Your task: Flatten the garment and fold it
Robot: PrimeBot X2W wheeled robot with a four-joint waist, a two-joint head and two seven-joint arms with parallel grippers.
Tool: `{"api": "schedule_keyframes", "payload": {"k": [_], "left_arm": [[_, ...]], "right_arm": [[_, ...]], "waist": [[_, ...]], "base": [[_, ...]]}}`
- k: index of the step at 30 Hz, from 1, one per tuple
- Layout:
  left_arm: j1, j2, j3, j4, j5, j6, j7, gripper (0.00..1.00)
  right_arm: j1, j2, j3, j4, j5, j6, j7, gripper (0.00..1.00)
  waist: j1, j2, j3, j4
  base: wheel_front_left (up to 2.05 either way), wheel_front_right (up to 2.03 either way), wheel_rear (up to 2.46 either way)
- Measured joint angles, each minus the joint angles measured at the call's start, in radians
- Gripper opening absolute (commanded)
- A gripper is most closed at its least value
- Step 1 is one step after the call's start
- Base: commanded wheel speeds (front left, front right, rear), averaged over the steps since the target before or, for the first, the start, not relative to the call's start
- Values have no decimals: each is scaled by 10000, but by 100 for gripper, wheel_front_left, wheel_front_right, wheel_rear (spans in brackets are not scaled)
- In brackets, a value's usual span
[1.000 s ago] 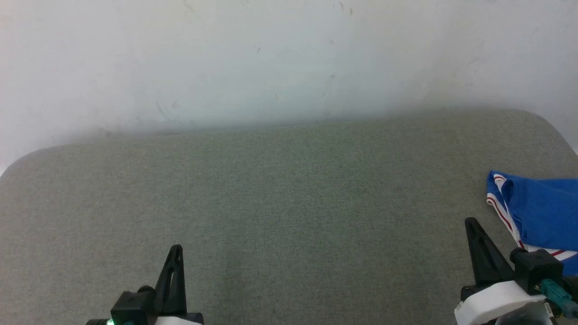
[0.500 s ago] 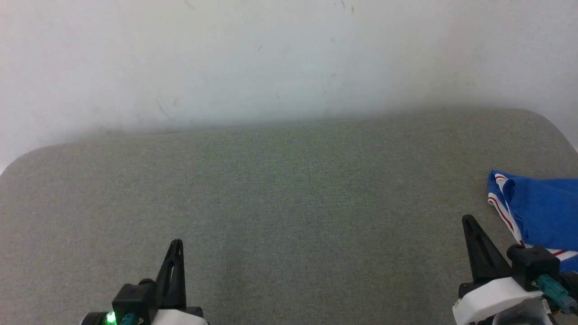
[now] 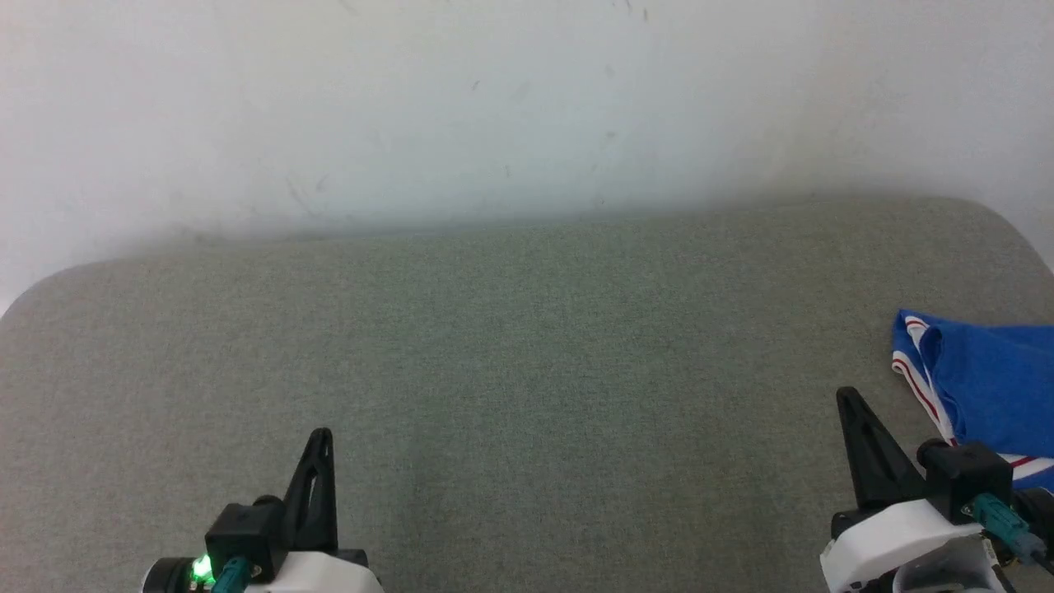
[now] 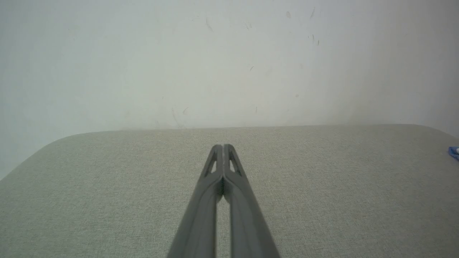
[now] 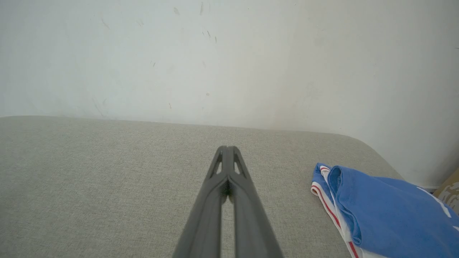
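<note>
The garment (image 3: 988, 387), royal blue with white and red striped trim, lies folded at the right edge of the grey-green cushioned surface (image 3: 527, 346); it runs out of the head view to the right. The right wrist view has the garment (image 5: 387, 215) at lower right, with white marks on its blue top. A blue corner of the garment (image 4: 454, 151) peeks in at the right edge of the left wrist view. My right gripper (image 3: 848, 397) stands shut just left of it, apart from it, holding nothing. Far to the left, my left gripper (image 3: 322, 435) is shut and empty over bare fabric.
A pale scuffed wall (image 3: 494, 107) runs along the far edge of the cushioned surface. The surface's far corners are rounded. A bit of cardboard (image 5: 451, 190) shows past the right end in the right wrist view. Open fabric stretches between the two grippers.
The right gripper has edged a little left in the head view. The left gripper has edged forward a little, and the garment stays about where it was.
</note>
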Motion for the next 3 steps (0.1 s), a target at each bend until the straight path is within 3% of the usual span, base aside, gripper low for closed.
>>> {"api": "schedule_keyframes", "payload": {"k": [3], "left_arm": [[-32, -23, 31, 6, 19, -35, 82, 0]], "right_arm": [[-44, 0, 15, -4, -4, 0, 75, 0]], "waist": [[-1, 0, 9, 6]], "base": [[0, 0, 0]]}}
